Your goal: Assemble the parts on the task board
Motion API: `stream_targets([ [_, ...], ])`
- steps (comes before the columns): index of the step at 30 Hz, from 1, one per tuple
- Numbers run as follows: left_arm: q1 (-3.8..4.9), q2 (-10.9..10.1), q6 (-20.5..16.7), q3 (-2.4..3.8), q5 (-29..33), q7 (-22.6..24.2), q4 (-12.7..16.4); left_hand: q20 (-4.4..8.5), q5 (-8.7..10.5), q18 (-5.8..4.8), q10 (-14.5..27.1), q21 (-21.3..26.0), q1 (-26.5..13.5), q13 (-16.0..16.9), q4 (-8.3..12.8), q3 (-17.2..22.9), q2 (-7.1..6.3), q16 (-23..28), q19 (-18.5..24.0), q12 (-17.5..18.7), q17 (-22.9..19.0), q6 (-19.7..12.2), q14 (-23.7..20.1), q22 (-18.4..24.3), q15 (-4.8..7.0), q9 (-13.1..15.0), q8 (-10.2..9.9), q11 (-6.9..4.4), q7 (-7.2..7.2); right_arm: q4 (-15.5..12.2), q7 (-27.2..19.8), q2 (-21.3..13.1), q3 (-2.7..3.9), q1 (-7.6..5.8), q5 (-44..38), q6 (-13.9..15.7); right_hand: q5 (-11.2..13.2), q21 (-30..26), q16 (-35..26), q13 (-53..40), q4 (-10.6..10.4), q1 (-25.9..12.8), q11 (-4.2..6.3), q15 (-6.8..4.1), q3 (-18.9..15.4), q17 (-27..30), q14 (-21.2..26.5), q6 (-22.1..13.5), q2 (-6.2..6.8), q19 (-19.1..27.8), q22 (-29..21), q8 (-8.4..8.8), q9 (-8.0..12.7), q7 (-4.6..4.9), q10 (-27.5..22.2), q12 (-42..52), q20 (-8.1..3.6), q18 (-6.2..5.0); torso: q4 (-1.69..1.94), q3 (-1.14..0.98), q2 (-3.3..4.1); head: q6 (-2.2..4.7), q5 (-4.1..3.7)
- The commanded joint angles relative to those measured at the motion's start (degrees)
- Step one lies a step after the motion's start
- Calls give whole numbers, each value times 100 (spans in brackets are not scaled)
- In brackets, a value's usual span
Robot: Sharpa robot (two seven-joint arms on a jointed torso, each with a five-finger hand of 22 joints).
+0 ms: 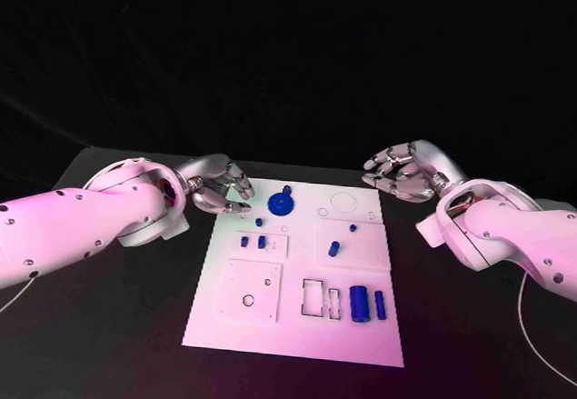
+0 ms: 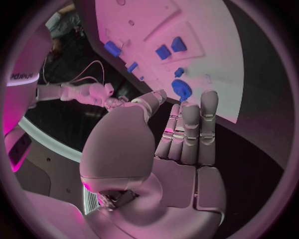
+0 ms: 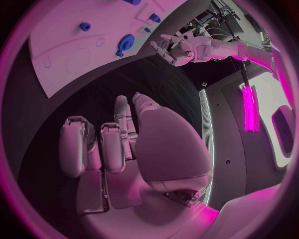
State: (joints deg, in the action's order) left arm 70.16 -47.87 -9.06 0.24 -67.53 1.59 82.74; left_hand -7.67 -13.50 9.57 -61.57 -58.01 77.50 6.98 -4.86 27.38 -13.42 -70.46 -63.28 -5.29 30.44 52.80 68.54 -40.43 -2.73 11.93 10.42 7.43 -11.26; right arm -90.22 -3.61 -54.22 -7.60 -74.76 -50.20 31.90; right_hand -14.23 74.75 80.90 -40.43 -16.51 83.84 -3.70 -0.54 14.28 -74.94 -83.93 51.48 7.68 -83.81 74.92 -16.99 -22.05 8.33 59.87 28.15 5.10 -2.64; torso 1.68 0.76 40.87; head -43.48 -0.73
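Observation:
The white task board (image 1: pixel 295 323) lies in the middle of the table. A blue gear (image 1: pixel 282 204) sits near its far edge, and in the left wrist view the gear (image 2: pixel 181 88) lies just beyond my fingertips. Small blue pegs (image 1: pixel 333 250) and two small blocks (image 1: pixel 252 241) stand mid-board. Two blue cylinders (image 1: pixel 368 304) lie near the front right. My left hand (image 1: pixel 217 186) hovers at the board's far left corner, fingers extended and holding nothing (image 2: pixel 187 134). My right hand (image 1: pixel 402 173) hovers off the far right corner, fingers loosely bent and holding nothing (image 3: pixel 118 144).
The board carries raised square plates (image 1: pixel 252 291) and empty rectangular slots (image 1: pixel 312 297). Black table (image 1: pixel 490 339) surrounds it on all sides. A thin cable (image 1: pixel 536 333) runs along the table at the right.

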Motion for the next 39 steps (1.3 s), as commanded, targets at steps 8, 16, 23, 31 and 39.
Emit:
stream_targets([
  [8, 108, -384, -598, -14, 4780, 1546, 237, 68, 6, 114, -379, 429, 152, 93, -16, 249, 177, 286, 136, -417, -444, 288, -208, 464, 99, 30, 201, -121, 108, -9, 711, -33, -25, 73, -3080, -1464, 216, 85, -87, 1811, 100, 193, -93, 65, 824, -158, -221, 264, 540, -79, 768, 181, 98, 14, 323, -1625, 71, -43, 1, 31, -9, 59, -102],
  [16, 77, -609, -603, -80, 5786, 1941, 631, 136, 22, 109, -554, 486, 150, 195, 11, 222, 182, 310, 97, -673, -482, 378, -200, 510, 168, 66, 312, -207, 171, -102, 1123, 9, -50, 188, -4428, -1539, 548, 245, -11, 2218, 119, 138, -140, 107, 1019, -238, -277, 274, 653, -153, 866, 304, 141, 59, 377, -1906, 55, -9, -3, 58, -4, 98, -322],
  [23, 52, -711, -587, -100, 6010, 2124, 895, 157, 24, 108, -583, 512, 158, 237, 31, 206, 194, 317, 82, -769, -495, 409, -198, 529, 189, 84, 362, -234, 194, -166, 1326, 109, -65, 274, -4914, -1592, 579, 253, -9, 2350, 119, 100, -180, 143, 1079, -239, -279, 248, 717, -158, 876, 378, 169, 107, 371, -2001, 77, -6, 0, 55, -6, 74, -338],
  [31, 44, -765, -591, -107, 6064, 2184, 997, 161, 23, 108, -582, 518, 166, 246, 40, 205, 198, 319, 79, -787, -498, 413, -199, 533, 194, 88, 372, -239, 198, -93, 1553, 278, -72, 362, -5257, -1563, 618, 295, 19, 2457, 137, 93, -204, 158, 1161, -270, -290, 285, 734, -175, 902, 408, 180, 133, 356, -2074, 106, 4, 0, 43, 0, 66, -329],
  [39, 42, -784, -600, -108, 6072, 2146, 1025, 165, 21, 108, -576, 522, 174, 251, 47, 207, 204, 321, 77, -799, -500, 413, -201, 536, 197, 91, 378, -240, 198, 10, 1604, 448, -74, 422, -5346, -1564, 711, 426, 100, 2632, 229, 115, -174, 139, 1483, -362, -322, 432, 706, -228, 979, 433, 186, 102, 521, -2105, 112, 27, 0, 40, -3, 39, -317],
])
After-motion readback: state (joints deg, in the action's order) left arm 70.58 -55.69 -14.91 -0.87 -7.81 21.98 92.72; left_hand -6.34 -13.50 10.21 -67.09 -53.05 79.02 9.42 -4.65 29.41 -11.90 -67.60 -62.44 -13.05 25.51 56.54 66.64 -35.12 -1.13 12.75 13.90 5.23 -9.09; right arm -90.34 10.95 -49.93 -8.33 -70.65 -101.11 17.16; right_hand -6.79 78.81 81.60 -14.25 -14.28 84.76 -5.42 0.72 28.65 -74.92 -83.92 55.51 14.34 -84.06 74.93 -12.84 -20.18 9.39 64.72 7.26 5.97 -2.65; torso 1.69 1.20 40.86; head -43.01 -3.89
